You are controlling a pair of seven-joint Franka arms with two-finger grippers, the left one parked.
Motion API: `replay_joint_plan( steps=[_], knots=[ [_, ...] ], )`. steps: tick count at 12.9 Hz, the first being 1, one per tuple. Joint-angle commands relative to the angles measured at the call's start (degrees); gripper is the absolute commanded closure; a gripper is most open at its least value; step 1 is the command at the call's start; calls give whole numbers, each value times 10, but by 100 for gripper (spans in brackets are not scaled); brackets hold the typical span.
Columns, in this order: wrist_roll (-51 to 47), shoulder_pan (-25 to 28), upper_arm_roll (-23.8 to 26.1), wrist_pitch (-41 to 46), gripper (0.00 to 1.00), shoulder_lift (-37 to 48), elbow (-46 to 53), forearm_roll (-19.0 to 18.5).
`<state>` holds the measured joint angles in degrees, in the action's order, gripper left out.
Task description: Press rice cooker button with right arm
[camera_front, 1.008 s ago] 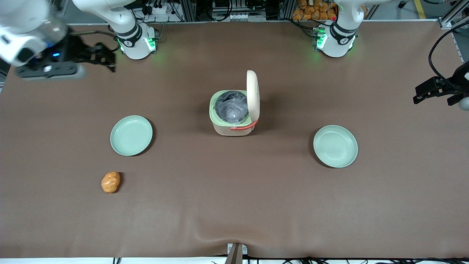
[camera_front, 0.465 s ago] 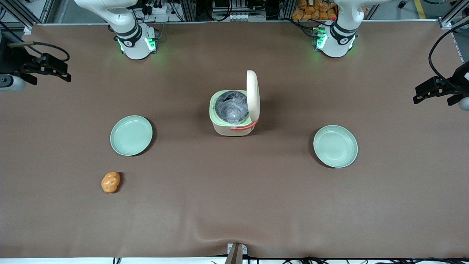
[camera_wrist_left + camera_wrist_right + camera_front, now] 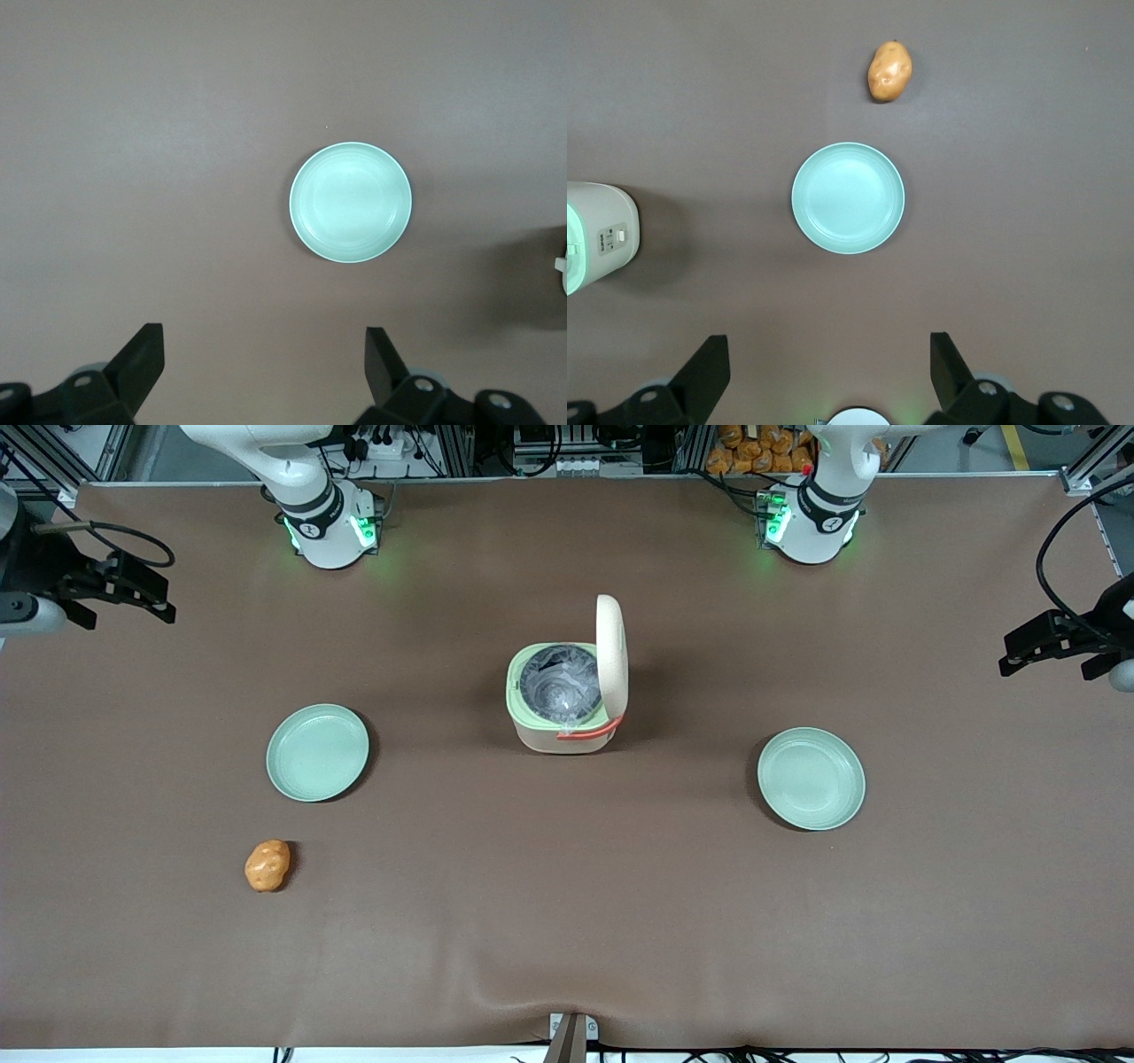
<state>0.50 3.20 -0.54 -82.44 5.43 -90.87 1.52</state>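
the rice cooker (image 3: 567, 695) stands mid-table with its lid (image 3: 611, 657) upright and open, showing the dark inner pot. the right arm's gripper (image 3: 824, 376) hangs high at the working arm's end of the table, well apart from the cooker, fingers spread wide and holding nothing. below it lie a mint-green plate (image 3: 848, 197) and a potato (image 3: 889, 71), the potato nearer the front camera.

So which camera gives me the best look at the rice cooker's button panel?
The right wrist view: the rice cooker shows its side panel with small buttons. The front view shows the whole cooker, lid up, panel hidden. The left wrist view catches only an edge. The claw, open, hangs at the working arm's end.
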Motion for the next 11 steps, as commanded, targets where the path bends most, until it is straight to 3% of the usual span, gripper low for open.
replay_joint_plan(
  steps=[1,11],
  knots=[
    [10,-12,-4,-11,0,13,-13,0],
    [42,-13,-13,-4,0,13,1,1]
  ],
)
